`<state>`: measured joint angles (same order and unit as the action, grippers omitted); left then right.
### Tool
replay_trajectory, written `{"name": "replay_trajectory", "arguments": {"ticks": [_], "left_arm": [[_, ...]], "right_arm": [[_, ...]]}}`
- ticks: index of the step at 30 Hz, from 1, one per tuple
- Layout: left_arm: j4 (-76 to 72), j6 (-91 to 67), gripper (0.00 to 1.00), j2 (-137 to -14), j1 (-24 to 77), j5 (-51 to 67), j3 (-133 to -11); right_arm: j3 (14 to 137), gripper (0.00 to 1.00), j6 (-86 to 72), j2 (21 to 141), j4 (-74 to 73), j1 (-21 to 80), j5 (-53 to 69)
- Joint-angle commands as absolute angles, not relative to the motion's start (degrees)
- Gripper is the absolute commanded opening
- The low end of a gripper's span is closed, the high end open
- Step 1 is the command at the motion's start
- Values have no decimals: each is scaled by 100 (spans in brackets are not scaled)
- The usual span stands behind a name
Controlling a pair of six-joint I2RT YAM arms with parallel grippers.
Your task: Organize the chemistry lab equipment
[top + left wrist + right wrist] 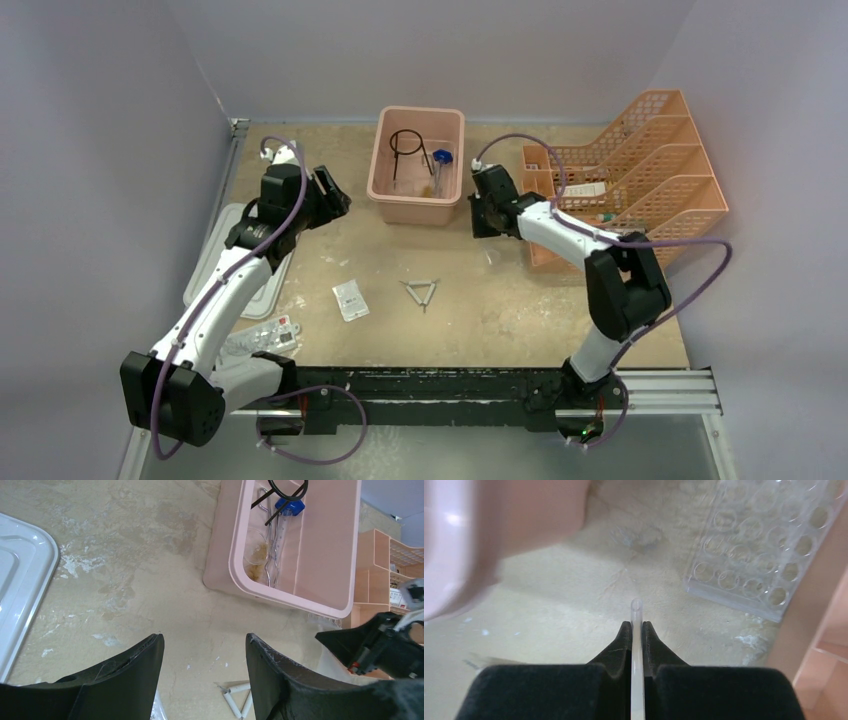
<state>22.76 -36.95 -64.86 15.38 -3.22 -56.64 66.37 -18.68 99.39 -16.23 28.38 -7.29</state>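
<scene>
Soft even overhead light, faint shadows, pink tub [474, 530] out of focus in right wrist view

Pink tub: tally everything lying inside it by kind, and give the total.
Black wire ring: 1
Blue-tipped rod: 1
Metal tongs: 1
Clear glass vessel: 1
Total: 4
</scene>
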Motion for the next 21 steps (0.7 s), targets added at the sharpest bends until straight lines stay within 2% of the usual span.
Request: {"name": "replay_trajectory", "arguments": {"ticks": [1,10,15,21], "left_arm": [[2025,-3757,60,-6311,1503,-364,-5730],[2024,-3811,60,-6267,1503,-373,-5704],[2008,-3825,60,-6274,1503,-371,-5729],[2066,-3908,60,-6258,1503,-482,-5667]], "right_arm": [[6814,0,-1994,9209,-1647,2821,-731],[7907,0,-1890,8706,-1809,2820,-914],[8905,0,-1734,9057,-1730,2821,-841],[10037,0,-1686,10034,-1550,2827,-1205]]}}
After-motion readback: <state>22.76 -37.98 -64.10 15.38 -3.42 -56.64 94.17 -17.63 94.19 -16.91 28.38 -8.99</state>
